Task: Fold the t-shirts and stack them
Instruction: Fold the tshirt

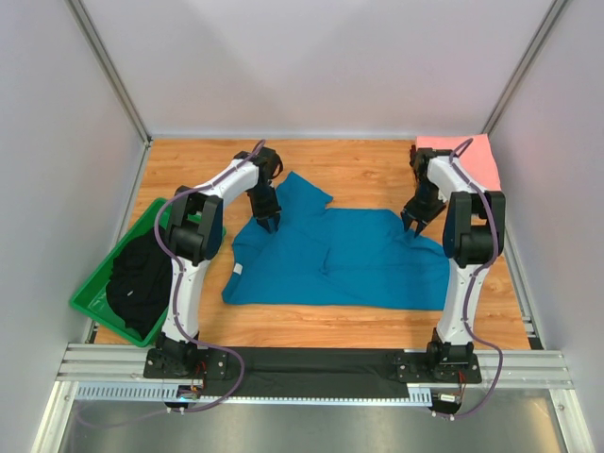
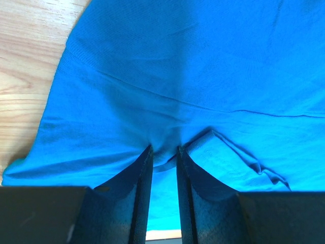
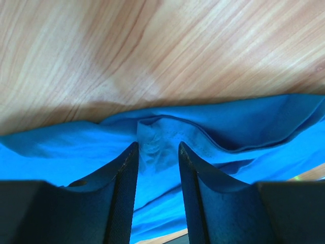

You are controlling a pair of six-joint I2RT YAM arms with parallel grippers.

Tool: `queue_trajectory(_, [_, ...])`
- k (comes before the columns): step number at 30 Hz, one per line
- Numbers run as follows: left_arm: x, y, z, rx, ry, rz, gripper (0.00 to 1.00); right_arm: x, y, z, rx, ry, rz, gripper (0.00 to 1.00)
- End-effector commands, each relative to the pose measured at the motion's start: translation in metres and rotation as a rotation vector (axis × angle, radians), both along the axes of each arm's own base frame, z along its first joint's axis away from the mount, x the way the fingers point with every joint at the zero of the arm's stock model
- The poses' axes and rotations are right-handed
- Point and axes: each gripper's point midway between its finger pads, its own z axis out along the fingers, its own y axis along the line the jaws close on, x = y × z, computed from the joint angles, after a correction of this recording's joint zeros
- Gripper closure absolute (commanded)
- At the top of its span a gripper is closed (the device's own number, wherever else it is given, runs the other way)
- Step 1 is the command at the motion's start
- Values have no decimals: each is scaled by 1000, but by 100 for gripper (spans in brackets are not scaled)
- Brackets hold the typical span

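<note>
The teal-blue t-shirt [image 1: 340, 260] lies spread across the middle of the wooden table, a sleeve pointing to the back left. My left gripper [image 1: 267, 224] is down on its back left part. In the left wrist view the gripper [image 2: 162, 150] is part open around a small raised fold of the teal cloth [image 2: 193, 66]. My right gripper [image 1: 412, 226] is down on the shirt's back right edge. In the right wrist view it [image 3: 158, 145] is closing on a puckered bunch of the teal hem [image 3: 228, 127]. The salmon-pink t-shirt [image 1: 469, 157] lies folded flat in the back right corner.
A green bin [image 1: 90, 293] holding dark cloth [image 1: 140, 278] stands at the left edge of the table. Grey walls close in the back and both sides. Bare wood [image 3: 152, 51] shows beyond the shirt's back edge.
</note>
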Motion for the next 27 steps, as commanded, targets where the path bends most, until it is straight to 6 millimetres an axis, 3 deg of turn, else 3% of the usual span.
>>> queue_trajectory(1, [1,-2,13,-17,-31,-5,68,15,0,-3,-18,-46,-30,62])
queue_trajectory(7, [1,-2,14,-17,-31,-7,68,18,-2,-8,-29,-43,-35,66])
queue_trajectory(9, [1,-3,14,-19,-32,-5,68,18,-4,-7,-41,-45,-34,75])
queue_trajectory(10, [0,-2,13,-15,-27,-7,68,17,-7,-5,-49,-39,-37,90])
queue_trajectory(11, [1,-2,14,-14,-32,-6,68,16,-14,0,-79,-35,-35,97])
queue_trajectory(12, [1,-1,14,-9,-32,-6,68,15,-19,7,-102,-36,-33,100])
queue_trajectory(15, [2,5,12,28,-35,5,68,19,-47,34,-166,-89,-53,100])
queue_trajectory(19, [-2,13,8,66,-5,20,69,22,-74,49,-184,-122,-38,100])
queue_trajectory(23, [1,11,14,56,-22,29,68,33,-78,47,-164,-153,13,100])
queue_trajectory(27, [16,6,36,36,-90,43,68,41,-76,45,-146,-183,48,100])
